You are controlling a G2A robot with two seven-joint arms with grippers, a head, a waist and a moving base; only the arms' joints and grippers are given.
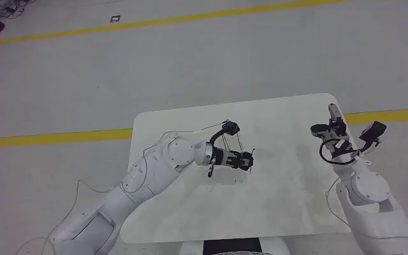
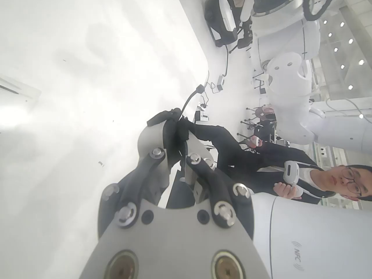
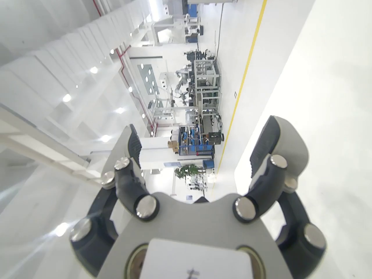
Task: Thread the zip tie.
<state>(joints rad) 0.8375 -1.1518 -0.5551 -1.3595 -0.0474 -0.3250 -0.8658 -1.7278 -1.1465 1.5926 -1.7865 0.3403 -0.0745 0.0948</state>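
Observation:
A thin black zip tie (image 2: 190, 99) sticks out from the tips of my left gripper (image 2: 174, 123) and curves up to its small head (image 2: 200, 88). The left gripper is shut on the zip tie and hangs just above the middle of the white table (image 1: 287, 191). From above, the left gripper (image 1: 247, 160) points to the right, with the tie (image 1: 252, 155) showing as a short dark line at its tip. My right gripper (image 1: 331, 118) is raised at the table's right edge, far from the tie. Its fingers (image 3: 270, 143) are open with nothing between them.
The bare tabletop (image 2: 72, 73) lies beside the left gripper, with its rounded corner (image 2: 205, 59) farther off. A yellow floor line (image 1: 64, 137) runs behind the table. The right arm's base (image 1: 366, 191) stands at the table's right side.

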